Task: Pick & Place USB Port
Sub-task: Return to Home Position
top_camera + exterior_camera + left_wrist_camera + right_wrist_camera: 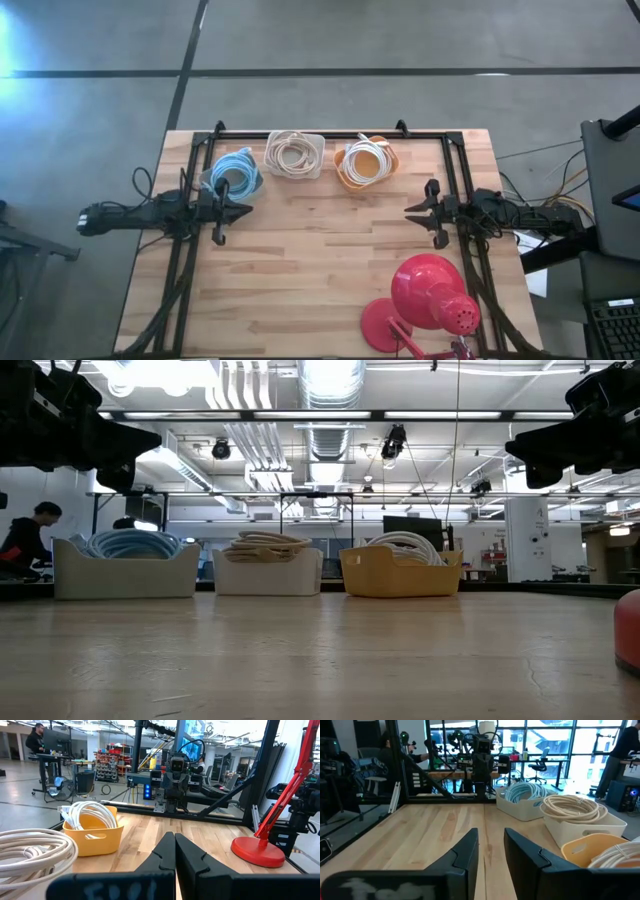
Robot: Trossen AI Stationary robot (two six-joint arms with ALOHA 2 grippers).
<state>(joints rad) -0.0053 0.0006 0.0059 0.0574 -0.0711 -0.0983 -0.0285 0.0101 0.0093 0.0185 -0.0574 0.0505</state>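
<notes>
Three bins stand in a row along the table's far edge. A pale one holds a coiled blue cable [233,172], a white one a beige cable [295,153], and an orange-yellow one a white cable [366,162]. My left gripper [246,211] hovers above the table just near the blue-cable bin, fingers shut [174,851] and pointing toward the table's right. My right gripper [409,210] hovers at the table's right side, near the orange bin, pointing left with its fingers open [491,847]. Neither holds anything. No separate USB part shows outside the bins.
A red desk lamp [430,300] stands on the near right part of the table, with its round base [257,851] on the wood. A black frame [330,132] runs around the table's far and side edges. Bare wood [320,250] lies between the grippers. People stand in the room behind.
</notes>
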